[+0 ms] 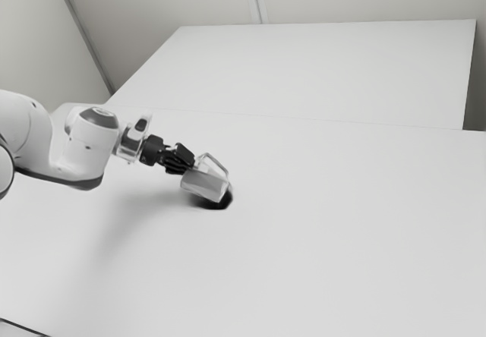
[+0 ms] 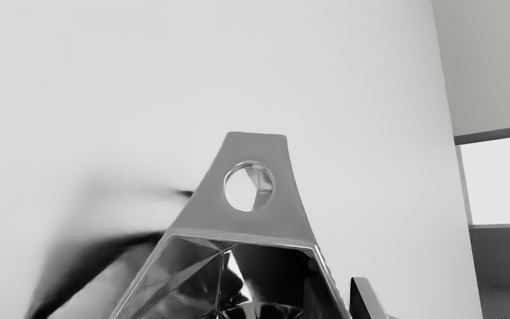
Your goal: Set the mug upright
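A black mechanical gripper [image 1: 190, 168] meets the mouth end of an angular, silver-grey metal mug [image 1: 206, 186]; whether it grasps the mug cannot be told. The mug lies tipped just beyond the gripper, over a plain white table [image 1: 342, 223], its long axis slanting away, open mouth facing the gripper, flat, pierced handle [image 2: 259, 226] upward. The approach at the mouth probably serves to lever it upright.

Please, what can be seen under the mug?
Under the mug, a black patch, probably shadow, shows against the pale table. The mug hides the rest beneath it.
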Tool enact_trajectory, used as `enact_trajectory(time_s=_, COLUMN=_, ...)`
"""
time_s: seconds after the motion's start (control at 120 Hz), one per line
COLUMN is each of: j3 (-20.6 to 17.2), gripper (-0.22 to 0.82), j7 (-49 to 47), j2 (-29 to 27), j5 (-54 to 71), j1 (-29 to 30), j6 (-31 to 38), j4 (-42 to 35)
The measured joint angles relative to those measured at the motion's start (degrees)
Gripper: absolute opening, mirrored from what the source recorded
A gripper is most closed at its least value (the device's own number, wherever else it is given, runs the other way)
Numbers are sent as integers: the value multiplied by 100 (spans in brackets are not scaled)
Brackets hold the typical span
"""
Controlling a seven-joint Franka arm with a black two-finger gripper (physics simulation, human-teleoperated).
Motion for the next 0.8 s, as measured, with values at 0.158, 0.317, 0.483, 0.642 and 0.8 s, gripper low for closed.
enact_trajectory(time_s=0.158, j3=-47, gripper=-16, j7=31, j2=-545, j5=271, j1=-172, j6=81, j4=-18)
enact_trajectory(time_s=0.317, j3=-52, gripper=-17, j7=-245, j2=-1046, j5=1367, j1=-554, j6=228, j4=-23)
enact_trajectory(time_s=0.483, j3=-24, gripper=-17, j7=-855, j2=-1641, j5=2876, j1=-1088, j6=311, j4=-117)
enact_trajectory(time_s=0.642, j3=-36, gripper=-18, j7=-1541, j2=-2271, j5=3931, j1=-1338, j6=348, j4=-568)
enact_trajectory(time_s=0.8, j3=-136, gripper=-18, j7=-2238, j2=-2761, j5=4715, j1=-1386, j6=413, j4=-1115)
